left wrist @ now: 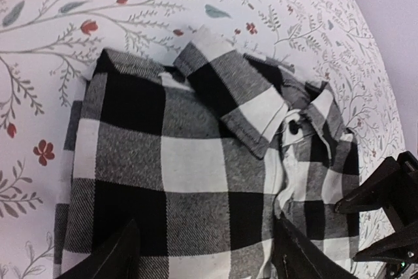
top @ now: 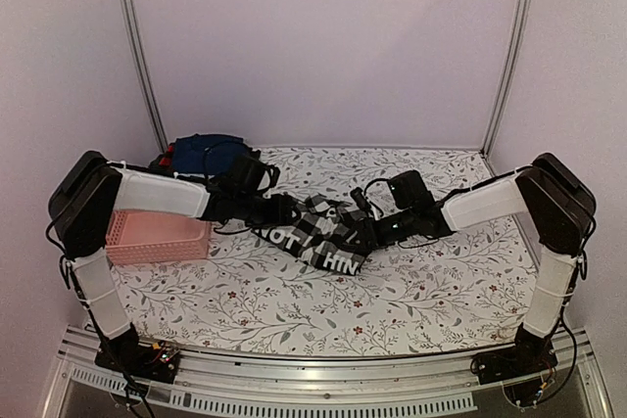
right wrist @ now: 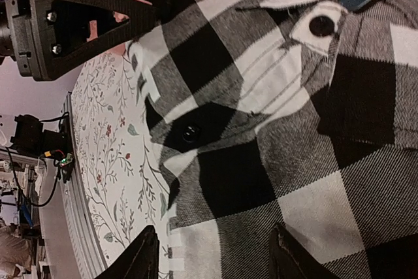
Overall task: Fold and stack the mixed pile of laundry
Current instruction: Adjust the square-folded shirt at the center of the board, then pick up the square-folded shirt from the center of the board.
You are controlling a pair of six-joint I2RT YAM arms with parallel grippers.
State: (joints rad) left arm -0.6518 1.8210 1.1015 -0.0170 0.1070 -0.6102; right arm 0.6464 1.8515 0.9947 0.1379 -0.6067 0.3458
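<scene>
At checked shirt (left wrist: 166,161): left hand (top: 292,212), right hand (top: 364,230) angled inward, both spread.

Black joints (top: 83,203), white-wrapped links (top: 162,193), loose black cables (top: 370,185), triangular black fingers (right wrist: 85,14).

The large soft flannel shirt (left wrist: 196,181) is checked in big black, white and grey squares, with round black buttons (right wrist: 321,25). The cloth-covered worktop (left wrist: 65,44) is white, printed with grey-green leafy twigs and small red flowers. The slotted plastic basket (top: 157,239) is pink, and the crumpled garment (top: 208,150) behind it is navy blue
</scene>
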